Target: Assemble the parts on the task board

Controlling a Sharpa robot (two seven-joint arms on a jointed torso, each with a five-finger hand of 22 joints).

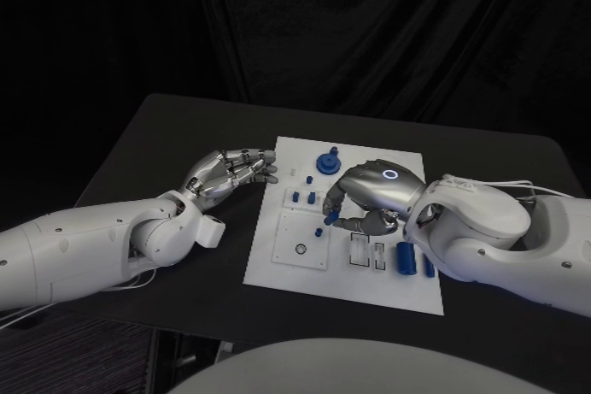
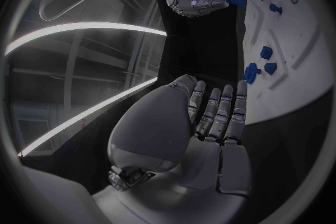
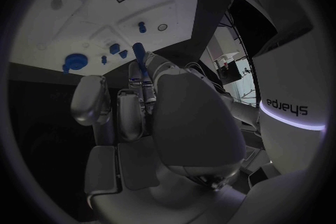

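— Fingers (image 3: pixel 140 75) of the right hand (image 1: pixel 365 197) pinch a small blue peg (image 3: pixel 138 49) over the task board's (image 1: pixel 308 270) middle.

— And the other parts?

— A round blue part (image 1: pixel 328 164) stands at twelve o'clock; two blue bars (image 1: pixel 406 256) lie at four.

— Left hand (image 1: pixel 229 173)?

— Empty, fingers loosely curled, off the board's nine o'clock edge.

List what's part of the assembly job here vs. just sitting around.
Job:
- task board
- blue peg held by the right robot hand
- round blue part on the board
- two blue parts lying at the board's near right

Not in use:
- left robot hand, holding nothing, beside the board
- black table
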